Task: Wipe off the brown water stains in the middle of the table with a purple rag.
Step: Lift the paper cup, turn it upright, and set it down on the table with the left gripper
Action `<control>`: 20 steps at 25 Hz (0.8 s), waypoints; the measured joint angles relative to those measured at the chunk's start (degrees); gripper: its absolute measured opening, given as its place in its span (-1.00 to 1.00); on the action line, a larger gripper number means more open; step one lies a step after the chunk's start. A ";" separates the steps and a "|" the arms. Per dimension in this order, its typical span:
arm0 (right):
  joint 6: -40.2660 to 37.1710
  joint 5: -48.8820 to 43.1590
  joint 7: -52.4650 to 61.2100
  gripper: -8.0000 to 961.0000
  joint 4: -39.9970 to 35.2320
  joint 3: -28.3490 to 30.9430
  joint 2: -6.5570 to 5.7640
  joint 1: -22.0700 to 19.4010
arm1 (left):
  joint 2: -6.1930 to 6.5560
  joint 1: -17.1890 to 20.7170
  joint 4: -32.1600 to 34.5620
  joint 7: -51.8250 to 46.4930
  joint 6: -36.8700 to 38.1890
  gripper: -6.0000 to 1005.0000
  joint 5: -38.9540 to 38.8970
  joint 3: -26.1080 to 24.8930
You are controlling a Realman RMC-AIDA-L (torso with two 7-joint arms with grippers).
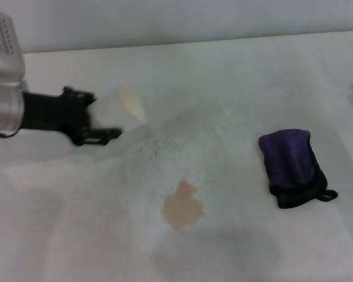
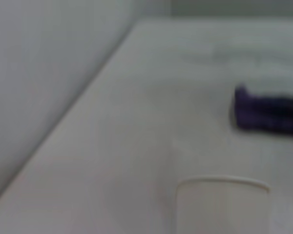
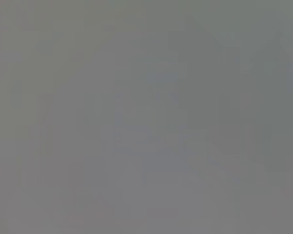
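While the left gripper [image 1: 100,120] clasps a paper cup [image 1: 122,107], bare table [image 1: 235,76] separates stain [image 1: 182,205] and rag [image 1: 291,164].

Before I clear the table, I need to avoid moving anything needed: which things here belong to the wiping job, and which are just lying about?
Belongs to the job:
- purple rag, lying on the table, untouched
- brown water stain, mid-table

Not part of it:
- paper cup, held by the left gripper
- faint grey smudges

The right gripper is out of view.

Table [image 1: 235,70] white, faint grey smudges. Stain [image 1: 182,205] light brown. Rag [image 1: 289,160] deep purple, black edge. Cup [image 1: 122,108] in black left gripper [image 1: 97,124] cream-white.
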 joint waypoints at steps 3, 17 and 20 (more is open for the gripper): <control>0.06 -0.13 -0.06 0.75 -0.04 -0.15 0.00 0.12 | 0.09 0.72 3.45 0.37 -0.04 0.30 -4.95 0.01; 0.18 -0.44 -0.53 0.75 0.13 -0.64 0.00 -0.38 | 0.08 16.20 18.46 14.00 -1.11 0.26 -26.60 -0.07; 0.14 -0.50 -0.58 0.75 0.34 -0.65 0.00 -0.40 | -0.02 20.00 19.94 17.11 -0.83 0.26 -29.00 -0.09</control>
